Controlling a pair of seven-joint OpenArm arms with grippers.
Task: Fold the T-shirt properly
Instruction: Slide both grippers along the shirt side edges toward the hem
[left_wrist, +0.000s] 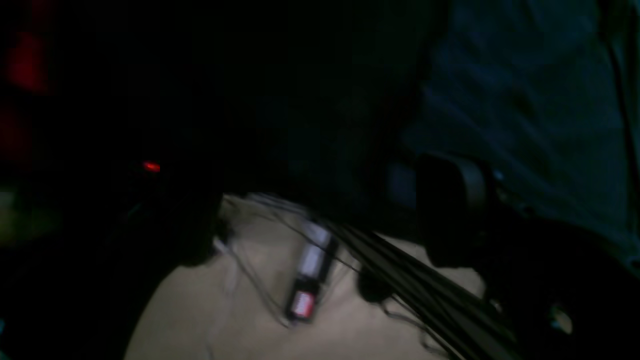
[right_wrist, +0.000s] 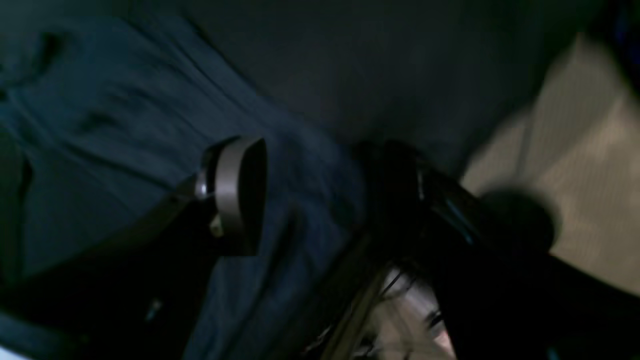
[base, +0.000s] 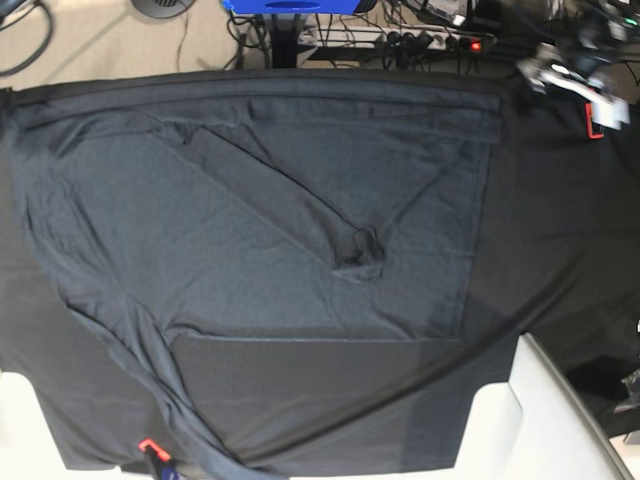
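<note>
Black cloth (base: 560, 250) covered the bench from edge to edge, with pale floor (base: 90, 40) and a tangle of cables (base: 420, 35) beyond its far edge. Largest on it was the T-shirt (base: 250, 230), dark slate-grey, spread flat over the left and middle of the bench, reaching close to the far edge and nearly to the near one. One sleeve lay folded across the body as a diagonal band ending in a small crumpled knot near the shirt's middle. Loose folds trailed toward the near left corner.

At the far right corner a blurred arm part with a red tag (base: 594, 120) showed; at the near left edge a small red-marked tip (base: 150, 447) poked into view.

In the left wrist view the left tool (left_wrist: 425, 200) was dim, with shirt fabric (left_wrist: 525, 100) beside it; its jaws seemed apart and nothing sat between them. In the right wrist view the right tool (right_wrist: 310, 195) stood released, jaws spread above the shirt (right_wrist: 100, 150), one grey pad (right_wrist: 232, 192) plainly clear of the other.
</note>
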